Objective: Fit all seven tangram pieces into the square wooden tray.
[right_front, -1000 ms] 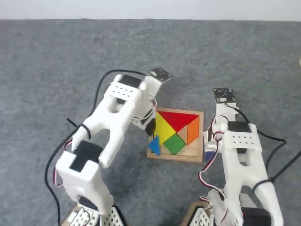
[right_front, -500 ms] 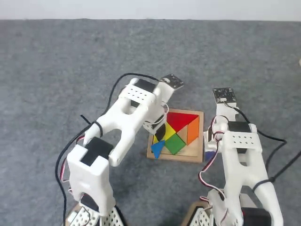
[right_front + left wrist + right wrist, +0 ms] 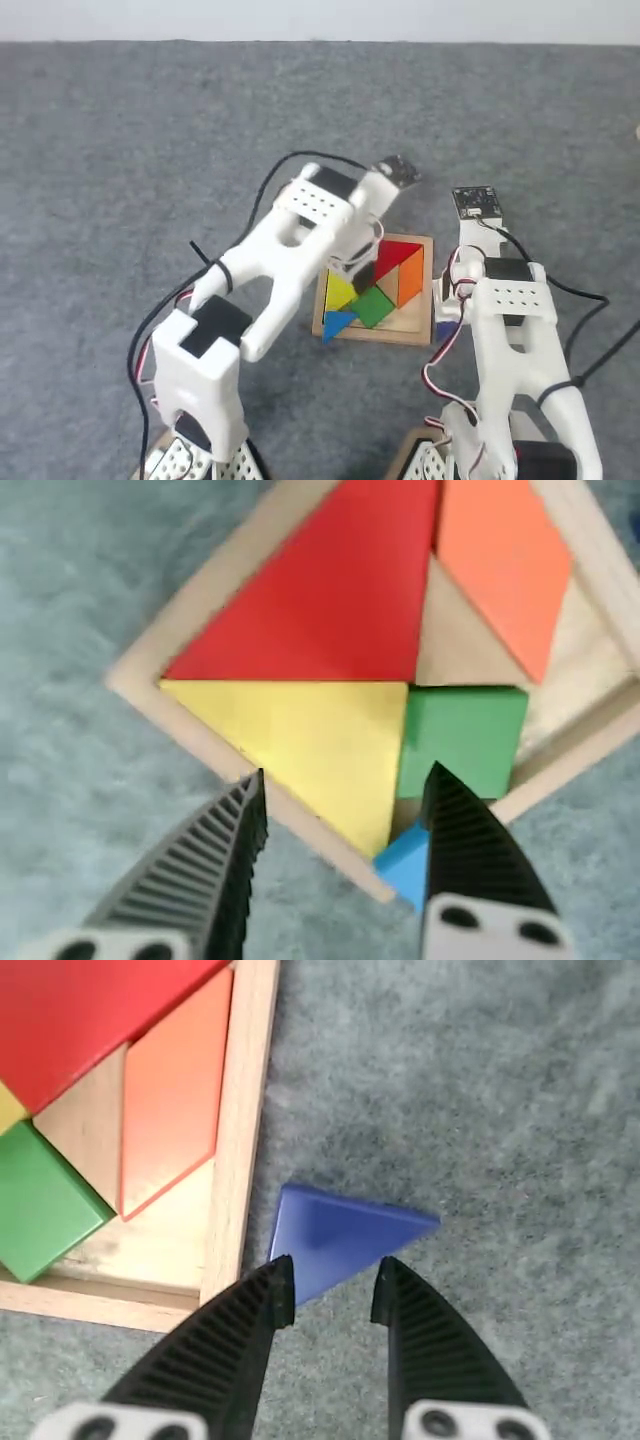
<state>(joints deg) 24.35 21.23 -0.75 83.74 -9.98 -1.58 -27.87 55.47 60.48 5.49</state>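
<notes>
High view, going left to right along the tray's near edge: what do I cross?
light blue triangle → green square → bare tray floor → tray's right rim

Grey felt-like table covering [image 3: 110, 140], pale wall strip [image 3: 320, 20] running along its far edge

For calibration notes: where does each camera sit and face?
High view: fixed above, behind both arms, looking down at the wooden tray.
Left wrist view: on the left wrist, facing the tray's corner past the left gripper.
Right wrist view: on the right wrist, facing a dark blue triangle beside the tray, past the right gripper.
Shared: all show the green square.
</notes>
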